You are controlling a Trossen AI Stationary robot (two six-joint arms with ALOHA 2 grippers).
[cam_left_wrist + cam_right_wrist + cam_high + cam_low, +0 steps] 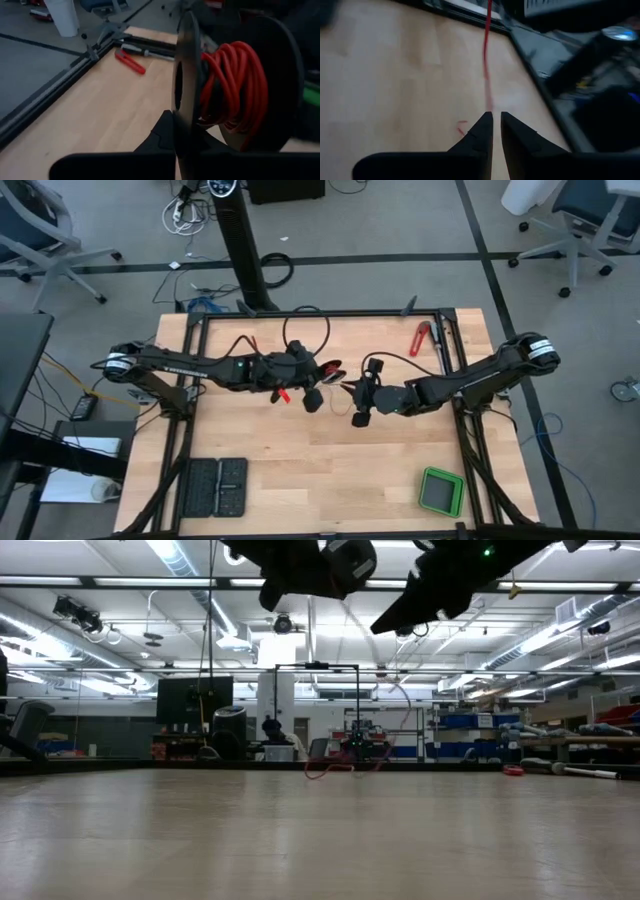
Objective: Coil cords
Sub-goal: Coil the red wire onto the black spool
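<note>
Two dark fingers of the left gripper (176, 125) are pressed together on the near rim of a black spool (282, 75). They hold it edge-on and lifted off the table (300, 480). My reading is that the spool is carried this way so its core stays free to take more turns. The red wire (235, 85) is already wound in many loops round that core. It sits between the two discs, just beyond the left fingertips and not touching them.

From the spool the wire leaves as a single strand towards the right gripper (496, 116), which hangs close by over the middle of the table. Its fingers stand a narrow slit apart. The strand runs straight away from the tips and fades just in front of the gap. I cannot tell whether it passes between them. The slit looks wider than the wire, so it is probably not pinched. A loose guide like this would suit feeding the wire onto the spool while keeping it in line.

Farther out, a red-handled tool (421, 338) lies near the far right edge. A green box (441, 491) sits at the near right corner, well apart from both arms.
</note>
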